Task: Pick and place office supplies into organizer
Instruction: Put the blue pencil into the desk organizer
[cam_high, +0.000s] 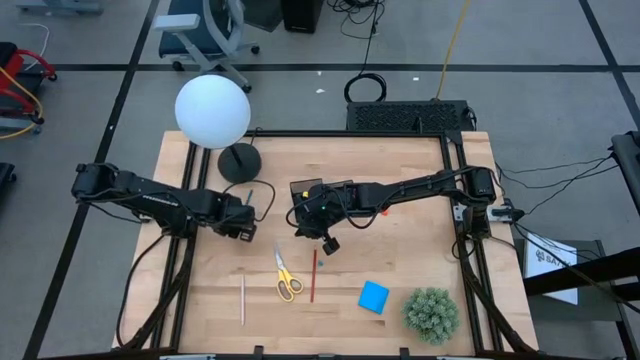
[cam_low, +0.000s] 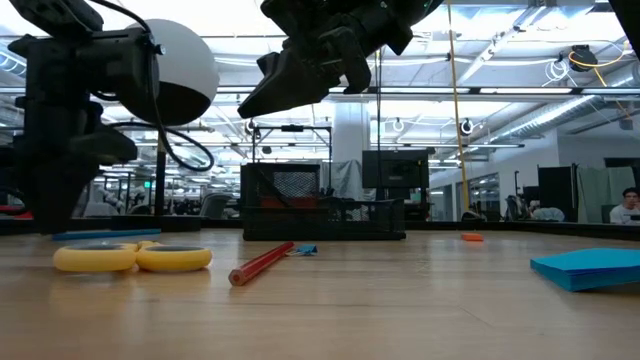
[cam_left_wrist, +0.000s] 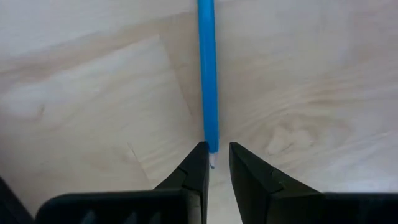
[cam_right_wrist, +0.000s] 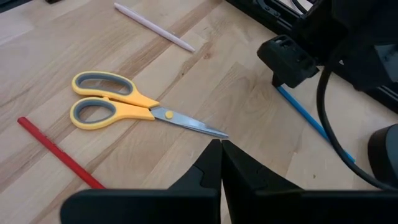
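My left gripper (cam_high: 240, 224) points down at the table's left-middle, part open at the end of a thin blue pen (cam_left_wrist: 207, 74) that runs away from it along the wood (cam_right_wrist: 314, 124). My right gripper (cam_high: 328, 243) hangs shut and empty above the table's middle, just beyond the blade tips of the yellow-handled scissors (cam_right_wrist: 134, 109). The scissors (cam_high: 287, 277), a red pen (cam_high: 313, 275), a pale pencil (cam_high: 242, 300) and a blue notepad (cam_high: 373, 297) lie flat near the front. The black organizer (cam_high: 305, 189) stands behind the right gripper, partly under that arm. My left gripper has the blue pen's end (cam_left_wrist: 211, 148) at the gap between its two fingers, not yet gripped. The fingers (cam_left_wrist: 198, 163) come from above, pointing down. The pen lies flat on the wood.
A lamp with a white globe (cam_high: 212, 112) and round black base (cam_high: 240, 162) stands at the back left. A green spiky plant ball (cam_high: 431, 313) sits at the front right. A small red eraser (cam_high: 385, 211) lies under the right arm. Bare wood lies right of centre.
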